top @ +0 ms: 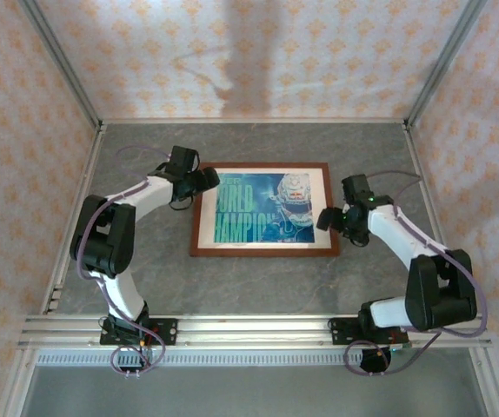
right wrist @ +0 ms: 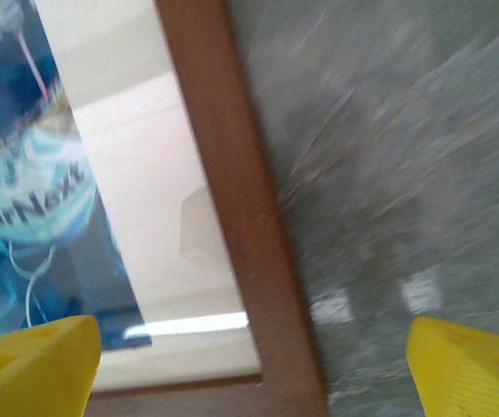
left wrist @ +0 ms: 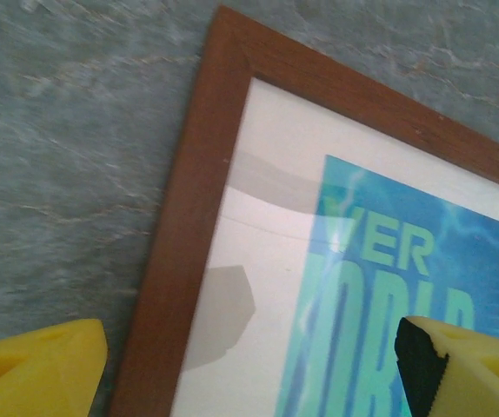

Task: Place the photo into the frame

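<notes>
The arm bases [top: 132,328] stand at the near edge of the bench [top: 258,291], well short of the frame [top: 262,252]. The left gripper [top: 208,180] hovers over the frame's far-left corner and the right gripper [top: 325,217] over its right rail. Both have their fingers [left wrist: 41,365] spread wide and hold nothing. The photo [top: 267,208] lies flat inside the frame, ringed by a pale border [top: 322,204]. The placing looks done, and probably only drawing the arms clear is left.

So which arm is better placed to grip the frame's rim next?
Right, probably: the right gripper, open, straddles the frame near-centred; the left gripper, also open, has the rim beside one finger.
</notes>
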`<state>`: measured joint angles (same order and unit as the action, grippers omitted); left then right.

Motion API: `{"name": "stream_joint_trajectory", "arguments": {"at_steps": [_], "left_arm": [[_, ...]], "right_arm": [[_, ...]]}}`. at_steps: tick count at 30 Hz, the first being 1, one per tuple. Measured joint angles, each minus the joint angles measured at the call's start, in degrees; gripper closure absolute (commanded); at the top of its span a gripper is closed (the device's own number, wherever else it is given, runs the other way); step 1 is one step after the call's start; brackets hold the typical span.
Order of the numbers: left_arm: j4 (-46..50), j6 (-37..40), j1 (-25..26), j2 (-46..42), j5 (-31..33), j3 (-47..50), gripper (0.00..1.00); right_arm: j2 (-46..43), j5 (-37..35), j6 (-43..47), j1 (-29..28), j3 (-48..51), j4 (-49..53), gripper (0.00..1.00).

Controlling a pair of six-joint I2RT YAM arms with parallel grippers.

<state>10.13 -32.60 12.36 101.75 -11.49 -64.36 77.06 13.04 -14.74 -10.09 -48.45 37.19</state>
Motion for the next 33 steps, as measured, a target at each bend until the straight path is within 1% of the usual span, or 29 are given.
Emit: {"name": "stream_joint_trajectory", "arguments": {"at_steps": [3,6,8,12,14,18,21,24,28,33], "left_arm": [[0.11,2.54,-0.04,-5.55,5.03,3.74,0.11],[-0.44,5.53,-0.04,-15.96,11.26,9.84,0.06],[-1.51,7.65,-0.04,-23.19,15.34,13.73,0.01],[-4.74,12.55,-0.17,-34.34,23.28,21.18,0.0],[-6.62,14.84,-0.61,-36.92,26.14,24.2,0.0],[-13.16,18.99,-3.54,-38.51,28.55,31.19,0.0],[-17.2,21.29,-5.81,-38.4,29.09,35.08,0.0],[-22.99,23.19,-7.23,-38.4,29.62,38.69,0.0],[-32.02,25.11,-7.5,-37.86,29.75,43.8,0.0],[-41.03,26.8,-7.5,-31.5,29.11,45.68,0.0]], "right_arm": [[-4.2,-6.82,0.35,0.0,-2.12,-0.94,0.04],[-7.91,-13.6,0.85,0.0,-2.89,-3.96,0.01],[-8.55,-18.38,1.49,0.0,-3.23,-6.19,0.01],[-7.61,-27.8,3.13,0.0,-3.26,-10.21,0.01],[-7.02,-31.87,3.89,0.0,-2.82,-12.96,0.01],[-5.4,-38.27,5.66,0.02,0.87,-20.04,0.01],[-2.19,-40.92,7.39,0.17,3.58,-24.68,0.01],[1.2,-41.16,9.01,0.46,6.51,-29.24,0.01],[3.76,-40.44,11.28,0.66,10.38,-35.52,0.01],[6.45,-38.58,14.19,0.66,11.72,-40.87,0.01]]}}
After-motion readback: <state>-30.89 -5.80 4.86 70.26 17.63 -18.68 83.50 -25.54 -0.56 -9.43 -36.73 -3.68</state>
